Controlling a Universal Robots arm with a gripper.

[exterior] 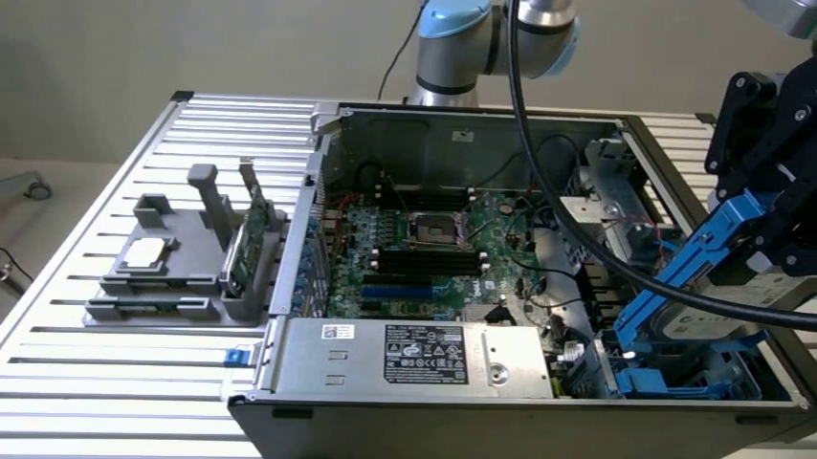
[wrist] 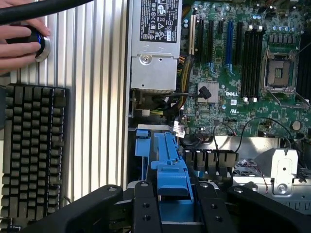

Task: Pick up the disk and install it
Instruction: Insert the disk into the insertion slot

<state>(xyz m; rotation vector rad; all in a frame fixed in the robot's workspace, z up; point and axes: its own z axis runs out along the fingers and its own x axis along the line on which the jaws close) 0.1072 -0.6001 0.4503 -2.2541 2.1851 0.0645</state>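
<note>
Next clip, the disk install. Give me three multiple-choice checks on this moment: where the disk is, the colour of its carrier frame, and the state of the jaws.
1. The flat silver-grey metal disk is:
A) lying flat on the floor of the open grey metal computer case
B) tilted above that case, at the exterior view's right
C) standing upright outside the case

2. Its plastic carrier frame is:
A) red
B) blue
C) yellow

3. The jaws are:
A) wide open, empty
B) shut on nothing
C) shut on the disk

Answers: 1 B, it hangs slanted over the case's corner. 2 B, the blue edge shows in both views. 3 C, the frame sits clamped between the jaws in the wrist view.
</note>
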